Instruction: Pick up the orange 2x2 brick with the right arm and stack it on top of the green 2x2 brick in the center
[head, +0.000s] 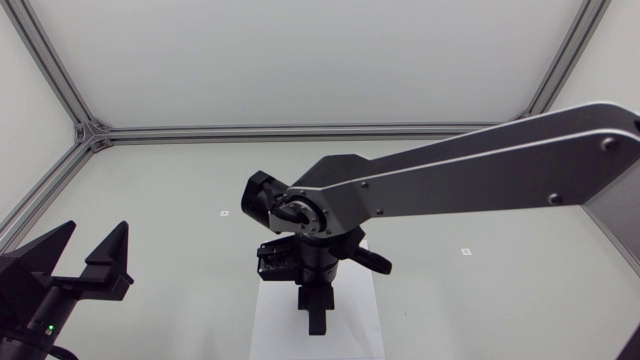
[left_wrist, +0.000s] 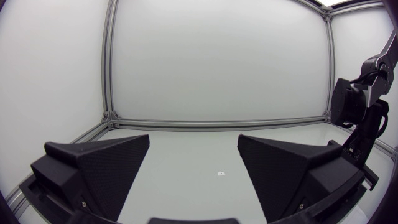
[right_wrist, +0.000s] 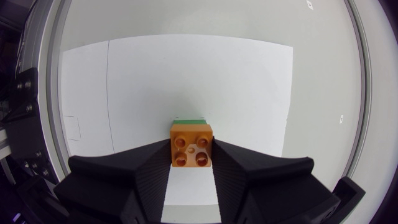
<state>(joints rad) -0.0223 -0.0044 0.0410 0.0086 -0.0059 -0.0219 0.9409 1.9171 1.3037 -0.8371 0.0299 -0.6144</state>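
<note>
Orange 2x2 brick (right_wrist: 192, 145) clamped between both fingers of the right gripper (right_wrist: 192, 149), green 2x2 brick (right_wrist: 189, 121) showing just beyond it. Left gripper (left_wrist: 193, 142) spread wide, holding nothing.

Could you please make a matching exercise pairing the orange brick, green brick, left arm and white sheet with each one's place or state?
Things:
1. orange brick
2. green brick
3. left arm
4. white sheet

Places or states:
A. lying flat under both bricks
B. off to one side, jaws open and empty
C. held between the jaws of the right arm
D. only an edge showing past the other brick

Pairs: 1-C, 2-D, 3-B, 4-A
</note>
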